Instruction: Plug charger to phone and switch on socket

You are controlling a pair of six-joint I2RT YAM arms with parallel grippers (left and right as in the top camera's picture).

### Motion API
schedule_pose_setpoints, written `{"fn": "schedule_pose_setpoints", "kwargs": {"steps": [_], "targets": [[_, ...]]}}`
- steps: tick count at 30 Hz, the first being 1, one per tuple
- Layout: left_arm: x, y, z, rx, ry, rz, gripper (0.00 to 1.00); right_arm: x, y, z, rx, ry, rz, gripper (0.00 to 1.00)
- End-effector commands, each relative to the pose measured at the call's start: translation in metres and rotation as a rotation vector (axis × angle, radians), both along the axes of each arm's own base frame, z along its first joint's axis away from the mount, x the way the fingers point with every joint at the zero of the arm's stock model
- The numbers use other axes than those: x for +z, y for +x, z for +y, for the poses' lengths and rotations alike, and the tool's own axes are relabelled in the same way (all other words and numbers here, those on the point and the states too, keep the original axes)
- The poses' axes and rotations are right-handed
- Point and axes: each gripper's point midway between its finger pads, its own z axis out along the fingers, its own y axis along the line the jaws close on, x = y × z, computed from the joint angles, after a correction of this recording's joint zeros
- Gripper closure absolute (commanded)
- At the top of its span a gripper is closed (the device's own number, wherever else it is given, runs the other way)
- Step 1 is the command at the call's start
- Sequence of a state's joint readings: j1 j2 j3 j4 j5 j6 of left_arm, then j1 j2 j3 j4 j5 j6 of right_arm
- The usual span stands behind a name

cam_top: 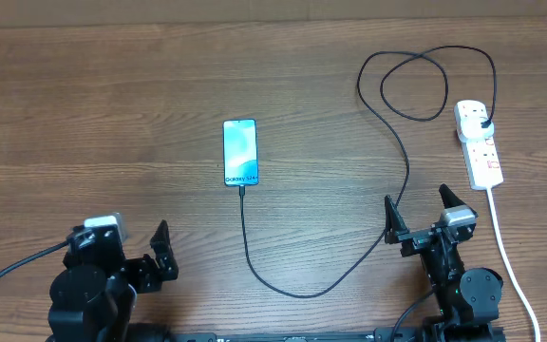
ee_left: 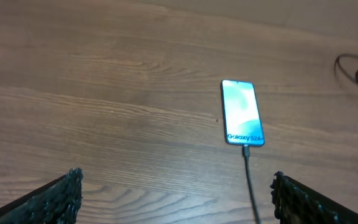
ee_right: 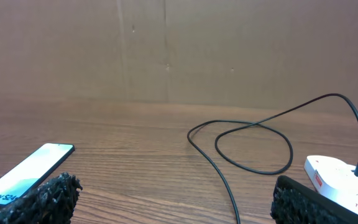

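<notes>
Both open, holding nothing: left gripper (ee_left: pixel 179 208), right gripper (cam_top: pixel 419 211) at the bench's near edge. Phone (cam_top: pixel 239 152) mid-bench, charger (cam_top: pixel 402 180) looks seated in it, plugged into the socket (cam_top: pixel 479 142) near the right edge. Risk: right arm reaching for the switch snags charger slack — pulls it out.

The left half of the counter (cam_top: pixel 84 114) lies bare. The charger (cam_top: pixel 407 169) cable sprawls from the phone (cam_top: pixel 240 152) toward the far right corner, looping beside the socket (cam_top: pixel 479 142).

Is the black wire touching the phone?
Touching. The left wrist view shows the tip of the charger meeting the bottom edge of the phone, with no gap between them.
</notes>
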State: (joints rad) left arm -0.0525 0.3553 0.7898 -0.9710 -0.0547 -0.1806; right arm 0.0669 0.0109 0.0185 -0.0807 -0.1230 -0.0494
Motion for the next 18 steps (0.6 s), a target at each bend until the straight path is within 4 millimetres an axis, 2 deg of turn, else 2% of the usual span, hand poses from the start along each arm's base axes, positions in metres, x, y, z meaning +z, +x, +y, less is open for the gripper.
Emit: {"fn": "schedule_pose_setpoints", "kwargs": {"steps": [1,3,9,16,18], "targets": [[-0.012,0.005,-0.01,-0.122,0.098,0.006,0.0,-0.002,0.0,-0.001,-0.009,-0.001,-0.002,0.0],[-0.015,0.013,-0.01,-0.152,0.15,-0.03,0.01,-0.002,0.0,-0.001,-0.009,-0.001,-0.002,0.0],[-0.022,0.04,-0.012,-0.137,0.15,-0.186,0.0,-0.002,0.0,-0.001,-0.009,-0.001,-0.002,0.0],[-0.041,0.051,-0.01,-0.099,0.119,-0.342,0.0,-0.002,0.0,-0.001,-0.009,-0.001,-0.002,0.0],[-0.049,0.052,-0.001,-0.021,0.062,-0.357,0.01,-0.002,0.0,-0.001,-0.009,-0.001,-0.002,0.0]]}}
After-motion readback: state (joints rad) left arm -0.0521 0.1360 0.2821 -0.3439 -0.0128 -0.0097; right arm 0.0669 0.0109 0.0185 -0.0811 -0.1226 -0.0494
